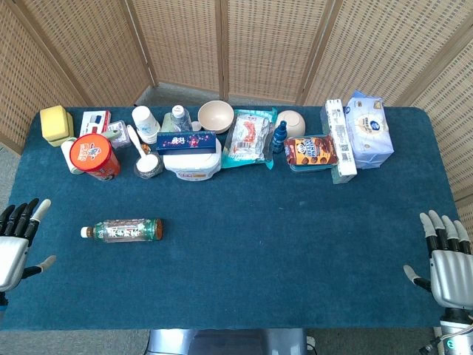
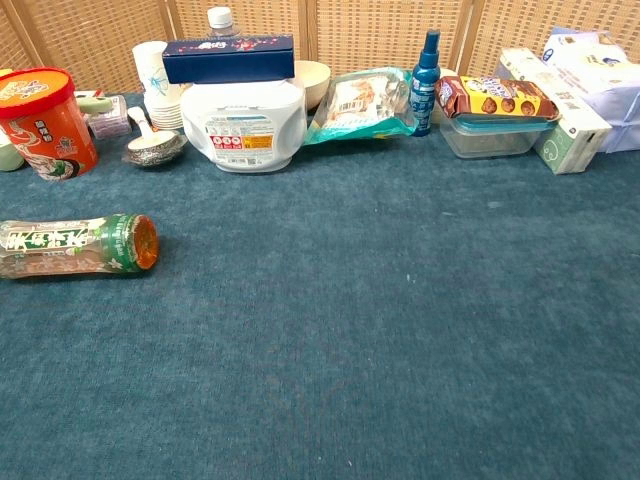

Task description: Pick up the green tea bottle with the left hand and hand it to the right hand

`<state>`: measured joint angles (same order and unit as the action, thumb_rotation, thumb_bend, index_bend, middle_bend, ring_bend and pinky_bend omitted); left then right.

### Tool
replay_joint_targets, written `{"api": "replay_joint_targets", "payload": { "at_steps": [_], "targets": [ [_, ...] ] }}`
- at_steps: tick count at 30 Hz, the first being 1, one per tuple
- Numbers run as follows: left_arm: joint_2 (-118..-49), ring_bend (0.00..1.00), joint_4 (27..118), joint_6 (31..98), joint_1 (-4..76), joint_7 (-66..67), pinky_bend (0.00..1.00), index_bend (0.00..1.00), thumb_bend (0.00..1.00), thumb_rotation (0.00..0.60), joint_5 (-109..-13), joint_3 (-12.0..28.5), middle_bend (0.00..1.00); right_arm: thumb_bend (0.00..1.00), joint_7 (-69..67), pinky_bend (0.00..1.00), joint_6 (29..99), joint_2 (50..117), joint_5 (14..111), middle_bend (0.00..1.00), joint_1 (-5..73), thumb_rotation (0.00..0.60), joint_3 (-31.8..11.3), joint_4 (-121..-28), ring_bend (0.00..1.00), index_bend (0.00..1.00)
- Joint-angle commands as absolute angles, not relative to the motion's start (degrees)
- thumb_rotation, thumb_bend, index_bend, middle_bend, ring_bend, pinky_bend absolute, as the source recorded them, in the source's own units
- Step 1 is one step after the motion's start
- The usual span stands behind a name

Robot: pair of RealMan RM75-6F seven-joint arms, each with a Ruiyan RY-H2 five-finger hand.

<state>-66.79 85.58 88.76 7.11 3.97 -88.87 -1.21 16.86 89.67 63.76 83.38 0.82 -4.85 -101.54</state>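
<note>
**Bottle on its side, both hands waiting**

The green tea bottle [image 1: 122, 230] lies on its side on the blue table [image 1: 295, 244], on the robot's left, well apart from the row of groceries at the back. Its white cap points toward the left edge. The left hand [image 1: 16, 240] hangs near that edge with fingers spread, holding nothing; the right hand [image 1: 447, 259] is likewise empty and spread at the far right. The bottle looks like thin clear plastic, probably full though the label hides much of it, so moderately heavy, smooth, liable to roll, and slightly yielding. A wrap around the labelled middle, across its axis, seems the safest hold, leaving an end free for the right hand.
</note>
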Motion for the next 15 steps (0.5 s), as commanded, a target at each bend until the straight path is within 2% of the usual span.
{"api": "replay_joint_targets", "payload": {
  "at_steps": [1,9,15],
  "targets": [
    [-67.14,0.00,85.20,87.91,7.28,3.71,0.00,0.00,0.00,0.600,-88.53,-1.11,0.00,0.00,16.81,0.00,89.32,63.34,83.15,0.00,0.77,0.600,-4.67,-102.15,0.00,0.00],
    [-67.75,0.00,84.61,84.32,7.97,2.61,0.00,0.00,0.00,0.600,-87.68,-1.44,0.00,0.00,15.92,0.00,88.89,62.77,83.15,0.00,0.76,0.599,-4.51,-102.81,0.00,0.00],
    [-69.92,0.00,84.14,75.97,12.31,1.54,0.00,0.00,0.00,0.600,-86.11,-0.51,0.00,0.00,15.00,0.00,88.19,62.41,82.55,0.00,0.89,0.600,-4.57,-102.90,0.00,0.00]
  ]
}}
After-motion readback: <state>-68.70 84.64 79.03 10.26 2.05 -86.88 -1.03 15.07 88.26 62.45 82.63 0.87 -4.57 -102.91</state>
